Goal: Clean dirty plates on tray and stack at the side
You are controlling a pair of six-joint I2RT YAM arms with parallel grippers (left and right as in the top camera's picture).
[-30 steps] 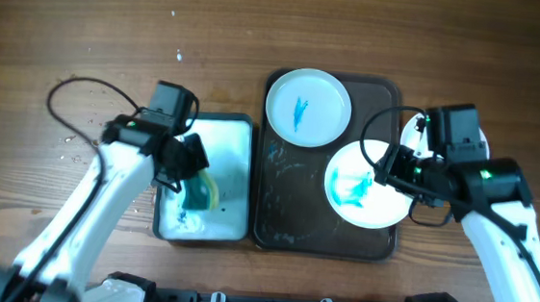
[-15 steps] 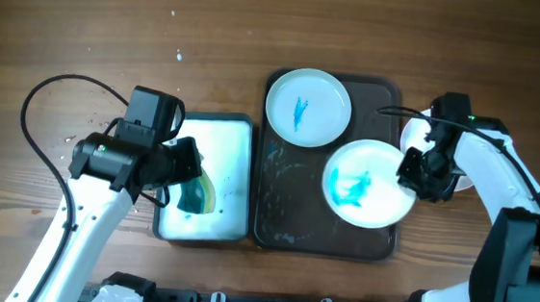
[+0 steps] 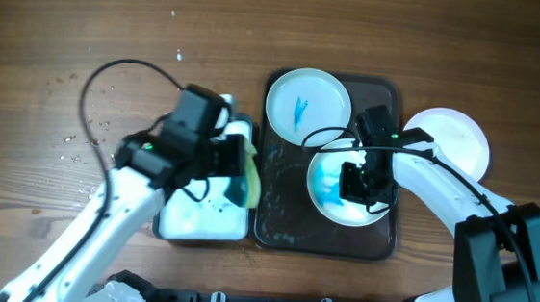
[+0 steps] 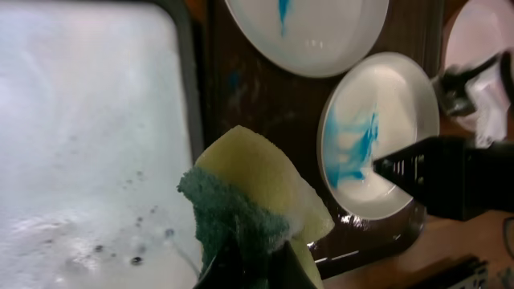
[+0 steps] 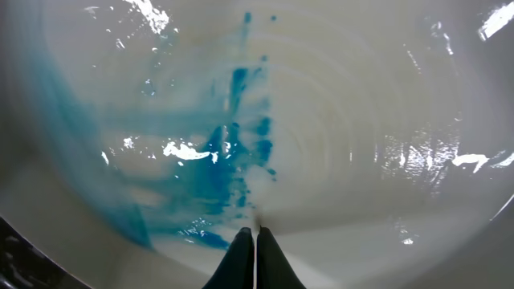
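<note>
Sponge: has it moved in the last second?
Yes. The sponge has gone right, from over the white tray to the left edge of the dark tray.

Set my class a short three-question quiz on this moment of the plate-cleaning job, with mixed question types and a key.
1. True or false: the left gripper holds a yellow-and-green sponge.
2. How many plates are on the dark tray? A one, B two, C three.
3. Fill in: the side plate, off the tray on the table, looks ____ (smeared or clean).
Key: 1 true. 2 B: the top plate and the smeared plate, which the right gripper points into, its jaws shut. 3 clean.
</note>
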